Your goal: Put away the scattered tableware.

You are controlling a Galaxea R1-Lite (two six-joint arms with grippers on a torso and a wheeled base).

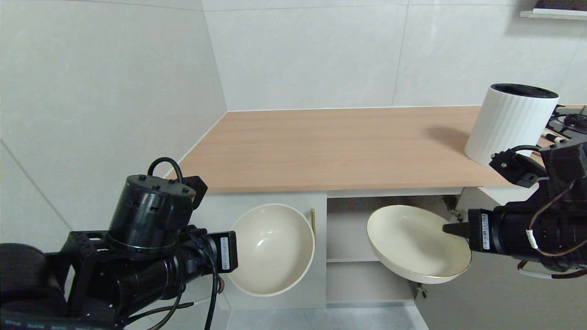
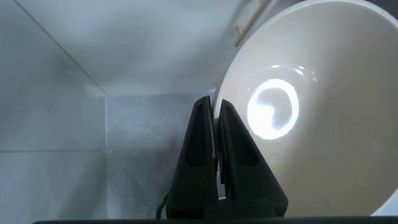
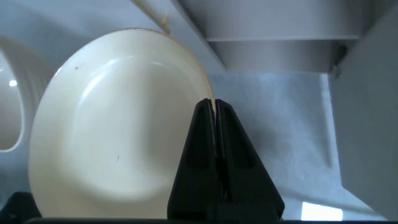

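Two cream dishes hang in front of the cabinet [image 1: 348,220] under the bench [image 1: 330,146], each pinched by its rim alone. The left end effector [image 2: 215,124] is clamped on the edge of the deep bowl [image 1: 273,250], which is tipped almost onto its side before the cabinet's closed door [image 1: 229,208]. The right end effector [image 1: 451,228] is clamped on the rim of the shallow bowl [image 1: 415,243], held tilted at the cabinet's open mouth, level with its shelf [image 1: 346,260].

The main risk is the grip itself. A narrow pinch on a smooth glazed edge leaves the whole weight hanging off one side, so a quick turn or a jolt could make either dish swing or slide out and break on the floor. The cabinet's opening looks tight too. The shallow bowl could catch the shelf edge or the frame on entry, and that knock would lever it loose. The deep bowl sits off to the door side of the cabinet — bringing it across risks clipping the other dish.
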